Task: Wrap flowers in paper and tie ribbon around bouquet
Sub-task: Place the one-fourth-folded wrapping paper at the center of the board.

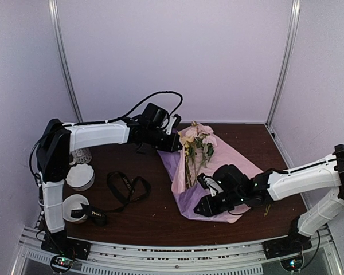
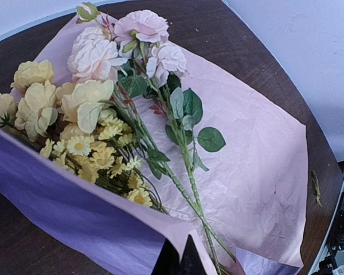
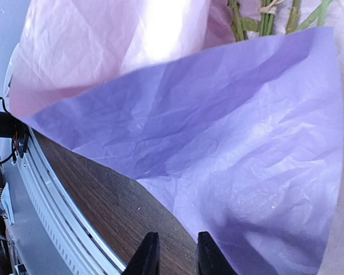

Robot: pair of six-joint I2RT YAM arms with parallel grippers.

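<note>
Flowers [image 1: 196,150] are lying on the paper [image 1: 241,163] in the middle of the table [image 1: 143,223], blooms pointing far and stems near, not yet rolled up.

Going from the left, the ribbon [image 1: 128,184] is sprawling in a loose loop on the bare wood, apart from the paper, likely waiting for the tying step. Next, the left claw [image 2: 179,259] is reaching to the paper's far left edge beside the blooms. Its fingers are pressed together, pinching that edge and lifting it into a purple flap, probably to fold it over the yellow heads. Further right, by the stem ends, the right claw [image 3: 173,256] is hovering low over the table with its fingers slightly spread and nothing between them. The paper's near corner is lying just beyond them, so it seems to be lining up a grab there.

Two white cups are sitting at the table's left edge. The farther cup [image 1: 80,176] is showing nothing I can make out inside. The nearer cup [image 1: 69,199] has a dark lettered bundle, seemingly more of the ribbon, resting against its right side.
</note>
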